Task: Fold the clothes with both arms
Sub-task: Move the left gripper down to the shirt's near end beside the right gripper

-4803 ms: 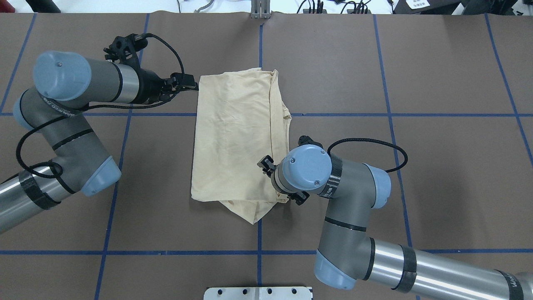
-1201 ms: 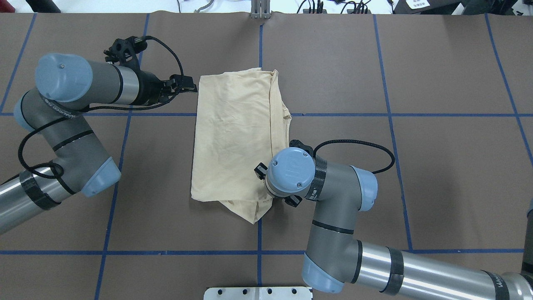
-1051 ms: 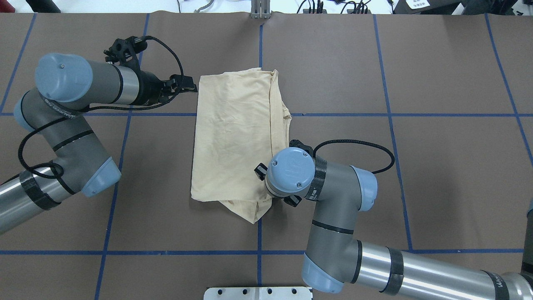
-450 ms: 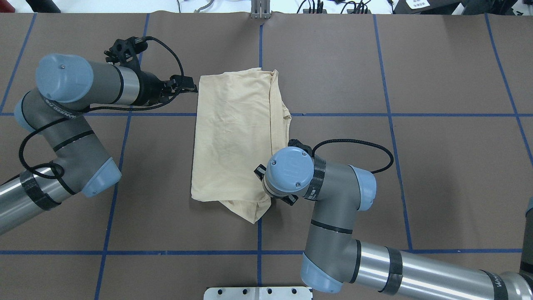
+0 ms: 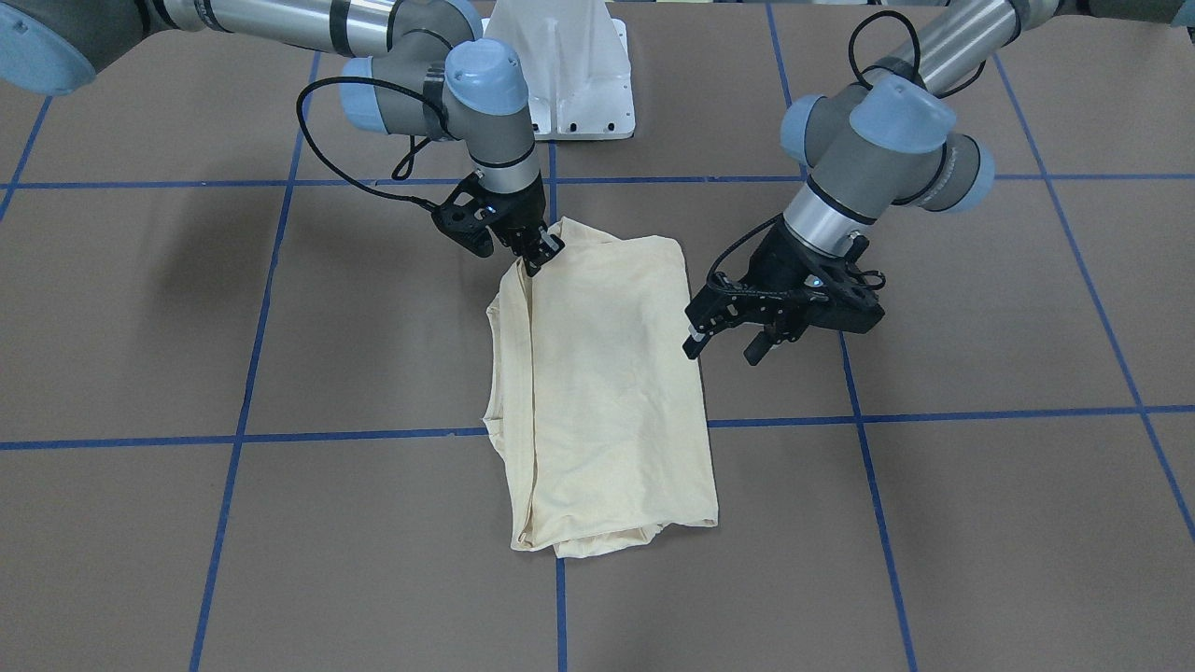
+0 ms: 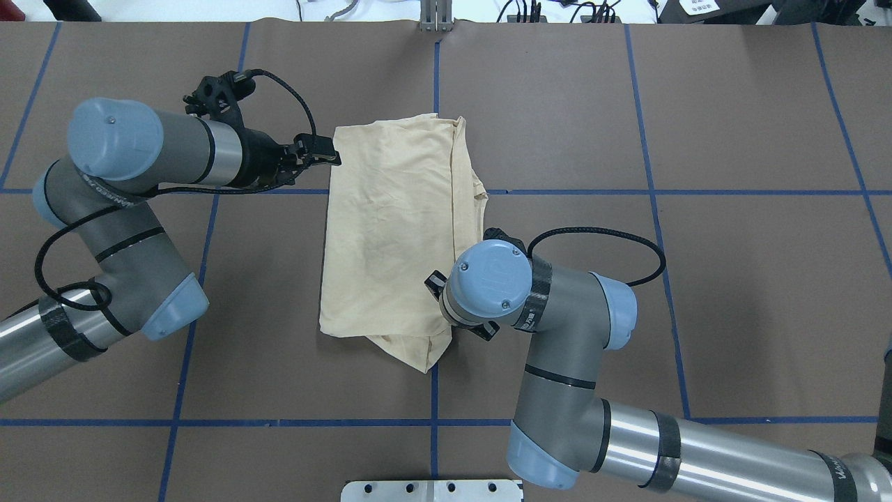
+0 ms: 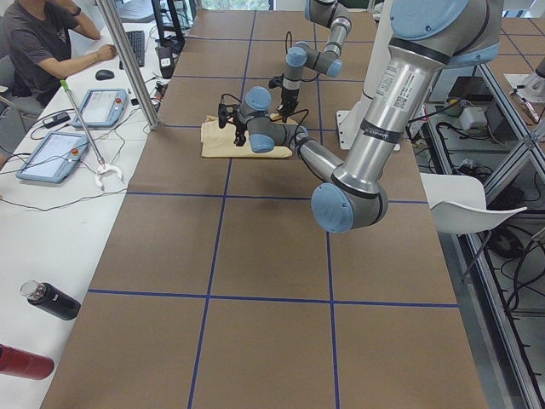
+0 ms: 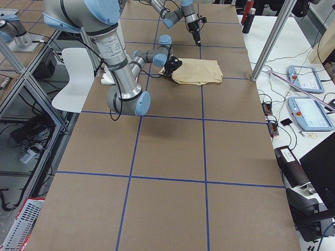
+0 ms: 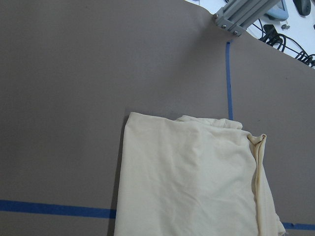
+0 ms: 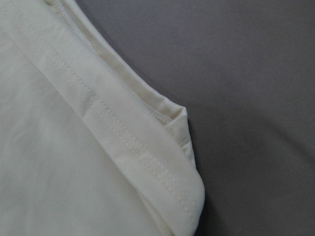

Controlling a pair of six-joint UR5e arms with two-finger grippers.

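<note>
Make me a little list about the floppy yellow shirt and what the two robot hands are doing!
Clothes: pale cream-yellow thin-fabric shirt, folded into a long rectangle, lying on the table; no print showing.
Surface: brown paper-covered table with blue tape lines.
Left arm: black two-finger left gripper, fingers apart, beside the shirt's long edge; contact unclear.
Right arm: black two-finger right gripper, pointing down at the shirt corner nearest the robot; grip unclear.
Folding: partly done, judging by the shape.

T-shirt (image 6: 390,230) on table (image 6: 697,279); left gripper (image 5: 721,350) beside its far left edge; right gripper (image 5: 544,254) at robot-side right corner.
</note>
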